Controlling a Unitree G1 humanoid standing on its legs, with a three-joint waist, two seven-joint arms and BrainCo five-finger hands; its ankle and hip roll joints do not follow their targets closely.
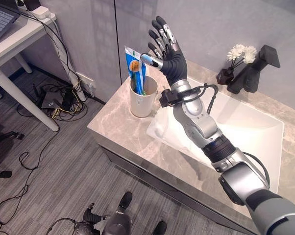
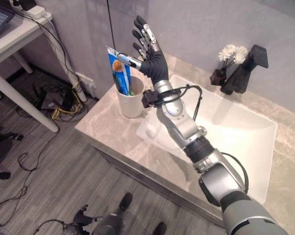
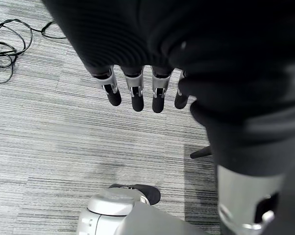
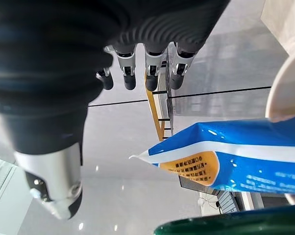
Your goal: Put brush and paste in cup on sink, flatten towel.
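Note:
A white cup (image 1: 143, 100) stands on the marble counter at the sink's left corner. A blue toothpaste tube (image 1: 135, 68) stands upright in it, with a green toothbrush (image 1: 143, 91) beside it in the cup. My right hand (image 1: 168, 49) is raised just right of and above the cup, its fingers (image 4: 152, 73) straight and spread, holding nothing; the thumb tip is near the tube's top. The tube (image 4: 235, 159) shows close in the right wrist view. My left hand (image 3: 137, 88) hangs over the carpet floor with straight fingers. I see no towel.
The white sink basin (image 1: 245, 129) is sunk in the marble counter (image 1: 118, 129). A black faucet (image 1: 253, 71) and a small vase of white flowers (image 1: 233, 61) stand at the back. A white desk (image 1: 15, 34) and a tangle of cables (image 1: 59, 103) lie to the left.

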